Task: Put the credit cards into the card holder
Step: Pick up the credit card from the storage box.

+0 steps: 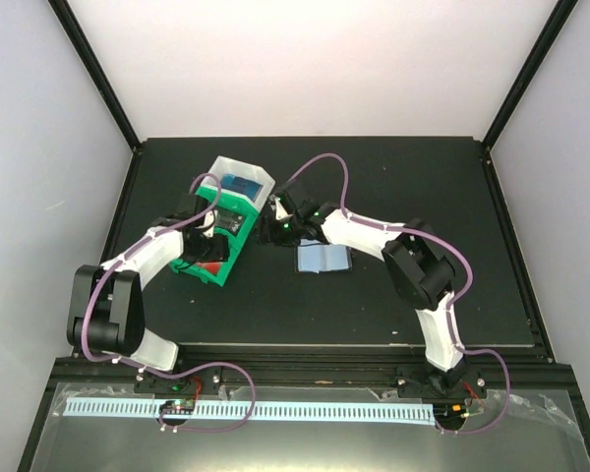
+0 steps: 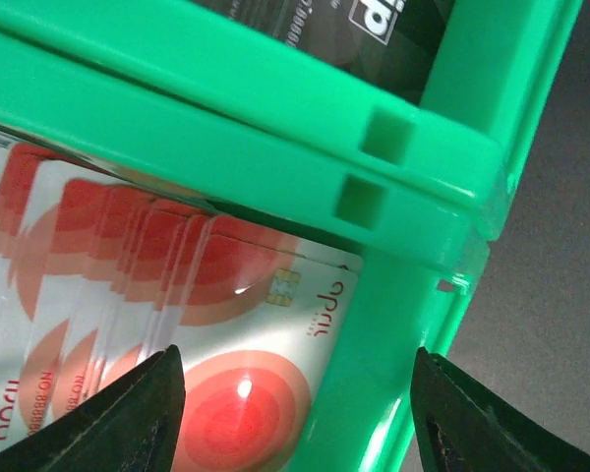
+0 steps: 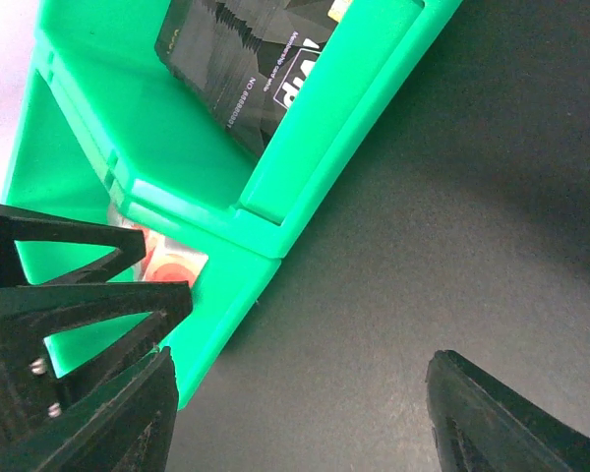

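The left tool (image 2: 295,393) gapes empty over the cards (image 2: 226,324) in the green tray (image 2: 275,128) — the right tool (image 3: 300,393), equally wide and empty, hangs beside it. The card holder (image 1: 323,259) lies open mid-worktop (image 1: 423,177), slightly toward the near edge.

Cards (image 2: 236,324) sit in the slotted tray (image 1: 238,208) left of centre, the second tray (image 1: 244,180) just behind it; the card holder (image 1: 323,258) lies apart, to the right.

Black tabletop (image 1: 393,177), pale walls (image 1: 29,128), black frame posts (image 1: 95,74).
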